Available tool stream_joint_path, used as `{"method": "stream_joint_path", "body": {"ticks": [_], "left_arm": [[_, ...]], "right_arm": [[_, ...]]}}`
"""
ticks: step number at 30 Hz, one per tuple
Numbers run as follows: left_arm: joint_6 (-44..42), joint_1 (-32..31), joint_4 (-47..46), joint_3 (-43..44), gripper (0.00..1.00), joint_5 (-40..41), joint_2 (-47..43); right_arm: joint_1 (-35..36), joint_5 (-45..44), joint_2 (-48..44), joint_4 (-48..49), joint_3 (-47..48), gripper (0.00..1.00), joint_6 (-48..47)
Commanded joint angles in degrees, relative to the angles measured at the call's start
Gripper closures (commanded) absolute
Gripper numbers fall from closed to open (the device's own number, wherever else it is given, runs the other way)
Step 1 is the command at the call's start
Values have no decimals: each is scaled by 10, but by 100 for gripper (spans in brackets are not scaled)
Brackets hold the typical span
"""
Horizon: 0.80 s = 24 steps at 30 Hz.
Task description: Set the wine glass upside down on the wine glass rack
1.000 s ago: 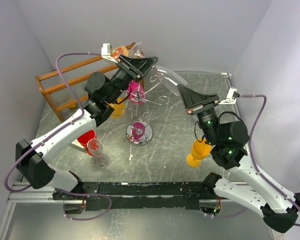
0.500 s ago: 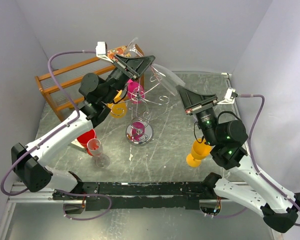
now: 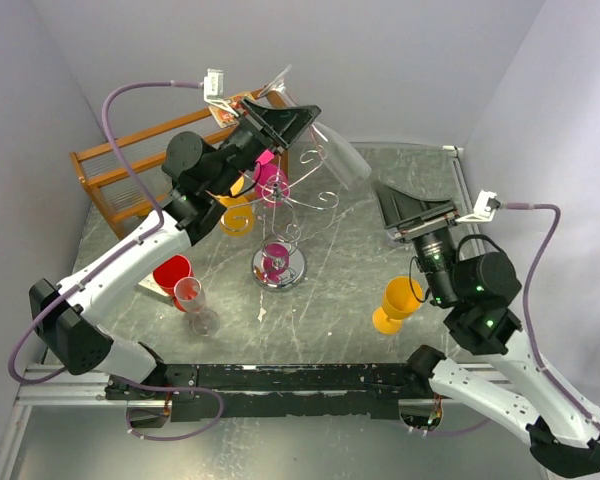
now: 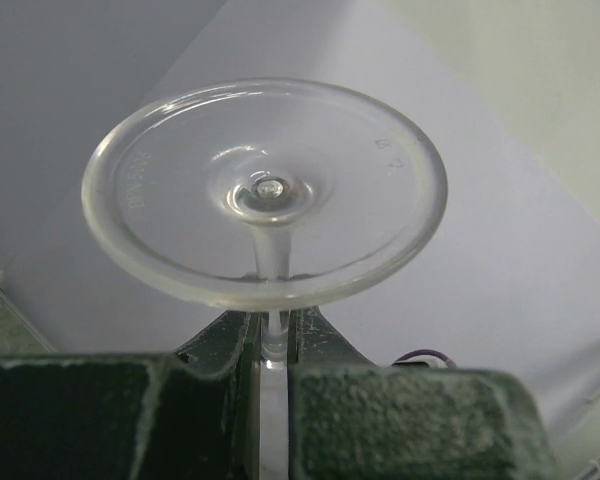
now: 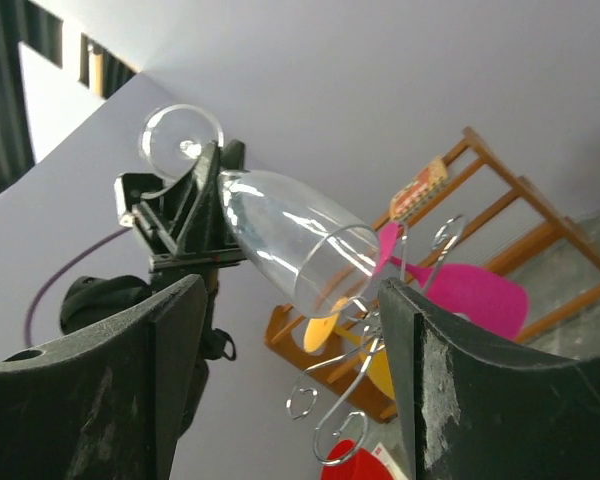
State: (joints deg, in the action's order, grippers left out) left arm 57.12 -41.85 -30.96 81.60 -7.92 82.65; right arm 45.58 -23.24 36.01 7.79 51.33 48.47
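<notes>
The left end effector (image 4: 270, 345) is pinched on the thin stem of the glass (image 4: 265, 190); its two pads press the stem from either side just under the round foot, which faces the wrist camera flat on. In the top view the glass is off the tabletop (image 3: 340, 300) and tilted, with the foot toward 11 o'clock and the open mouth toward 4 o'clock and downward. It hangs over the far side of the rack (image 3: 290, 275), at about 1 o'clock from the rack's post. In the right wrist view the rim of the glass lies right by one scroll-ended arm; I cannot tell whether they touch.

The right end effector (image 3: 405, 205) is spread wide and holds nothing. It is raised at 3 o'clock from the rack, well apart from it, and points toward the glass, which shows between its two fingers (image 5: 170, 380).

A pink glass (image 3: 272, 182) hangs upside down on the rack at 12 o'clock of the post, and an orange one (image 3: 237, 215) hangs at 10 o'clock. A yellow cup (image 3: 395, 305) stands on the tabletop at 4 o'clock from the rack's base. A red cup (image 3: 170, 272) and a clear flute (image 3: 193, 300) stand near each other at about 9 o'clock. A wooden shelf (image 3: 130, 165) sits at the far left, at 10 o'clock
</notes>
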Motion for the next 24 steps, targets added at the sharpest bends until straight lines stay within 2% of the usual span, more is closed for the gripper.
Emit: {"method": "stream_joint_path", "body": {"ticks": [1, 4, 9, 16, 24], "left_arm": [[-93, 1, 28, 66, 93, -40, 14], [-137, 1, 30, 77, 93, -62, 18], [-204, 0, 8, 65, 93, -103, 10], [-309, 0, 13, 45, 93, -163, -6], [-351, 0, -8, 4, 93, -247, -26]], "right_arm": [[0, -79, -18, -104, 64, 30, -38], [0, -96, -8, -155, 128, 30, -63], [0, -53, 20, -177, 173, 30, -101], [0, 61, 27, -115, 167, 31, -151], [0, 145, 56, -90, 183, 32, -191]]}}
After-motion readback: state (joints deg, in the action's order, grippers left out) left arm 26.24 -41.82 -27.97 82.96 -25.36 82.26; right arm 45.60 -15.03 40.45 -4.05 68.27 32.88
